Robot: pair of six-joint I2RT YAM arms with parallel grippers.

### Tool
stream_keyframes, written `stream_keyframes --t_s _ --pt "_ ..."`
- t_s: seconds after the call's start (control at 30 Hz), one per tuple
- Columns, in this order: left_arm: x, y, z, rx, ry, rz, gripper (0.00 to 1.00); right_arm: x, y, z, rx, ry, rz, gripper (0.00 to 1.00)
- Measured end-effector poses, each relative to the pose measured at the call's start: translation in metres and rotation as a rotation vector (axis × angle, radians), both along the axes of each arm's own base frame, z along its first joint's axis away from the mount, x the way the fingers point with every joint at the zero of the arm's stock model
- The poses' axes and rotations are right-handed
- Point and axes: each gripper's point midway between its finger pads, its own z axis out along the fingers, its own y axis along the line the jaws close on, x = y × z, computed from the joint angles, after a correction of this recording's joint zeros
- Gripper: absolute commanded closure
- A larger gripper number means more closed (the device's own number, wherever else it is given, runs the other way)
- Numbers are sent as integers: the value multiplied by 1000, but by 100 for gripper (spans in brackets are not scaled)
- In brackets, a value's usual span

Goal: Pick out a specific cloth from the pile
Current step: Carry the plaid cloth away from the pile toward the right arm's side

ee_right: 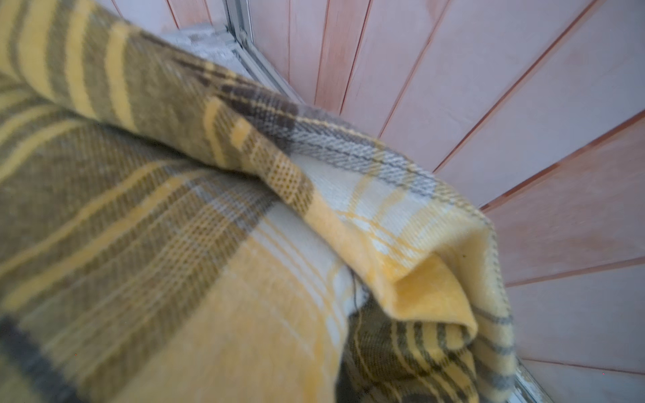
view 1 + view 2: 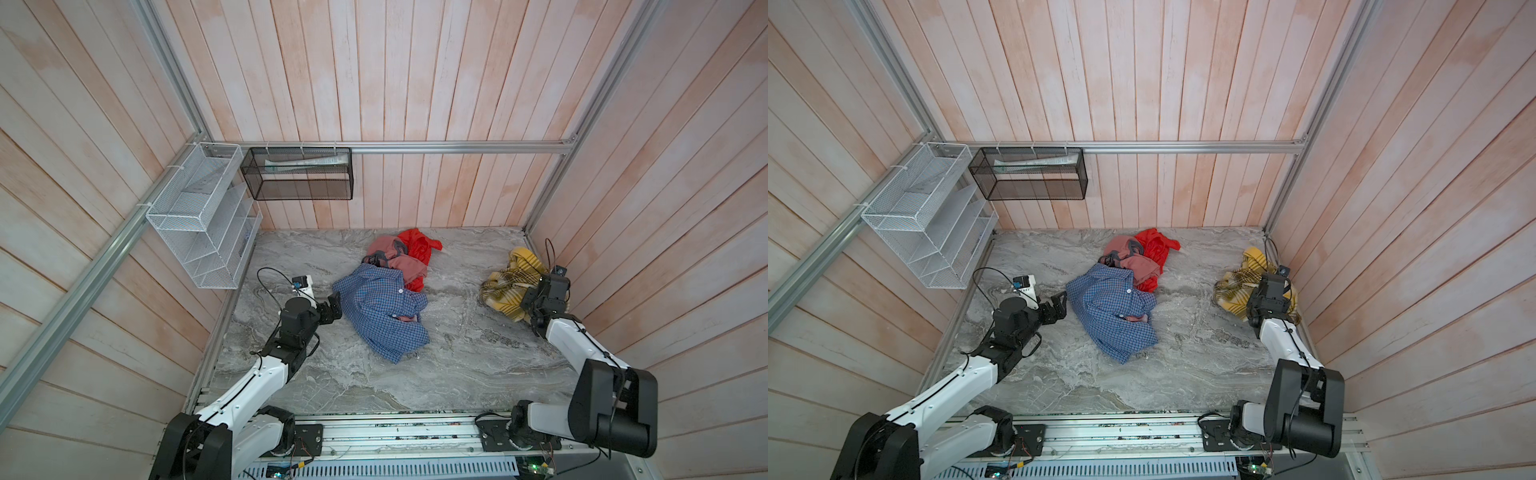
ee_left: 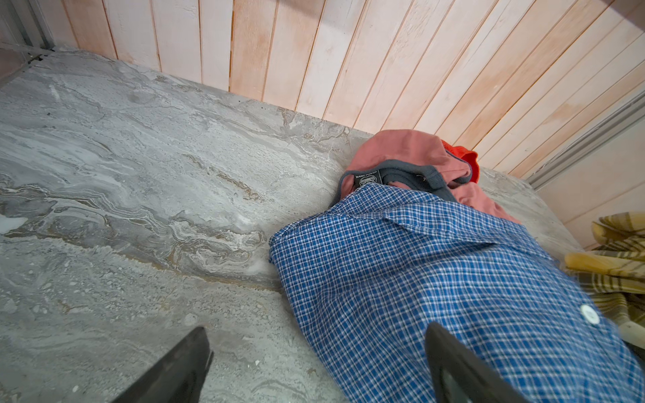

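Jaws: right gripper (image 2: 533, 306) has them pressed together, apparently pinching the cloth (image 2: 505, 286), probably to haul it clear. Left gripper (image 3: 317, 328) has them spread and empty at the blue shirt (image 2: 382, 320) edge. Table (image 2: 457, 365) has one pile (image 2: 390, 291) mid-surface. Cloth is by the right wall (image 2: 623, 249), well apart from the pile. Counts: one blue shirt, one red garment (image 2: 419, 245), salmon pieces (image 2: 399, 262), number unclear.

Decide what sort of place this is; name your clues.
Likely a robot test cell: plank walls on an aluminium frame enclose a marble-look tabletop, with left arm and right arm mounted on a front rail.
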Motion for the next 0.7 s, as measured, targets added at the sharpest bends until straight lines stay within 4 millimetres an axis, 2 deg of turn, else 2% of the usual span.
stream_keyframes --t_s 0.1,0.27,0.47,0.6,0.7 --pt "0 0 -1 -2 4 2 3 10 -3 -17 27 48 -8 100" --pt "0 0 -1 -2 5 2 3 39 -2 -20 74 42 5 100" --pt "0 0 -2 -2 6 2 3 63 0 -29 119 56 24 100" --pt "0 0 -3 -4 11 3 3 75 4 -33 154 59 44 100" --pt "0 0 -4 -3 14 4 3 77 10 -36 183 58 64 100"
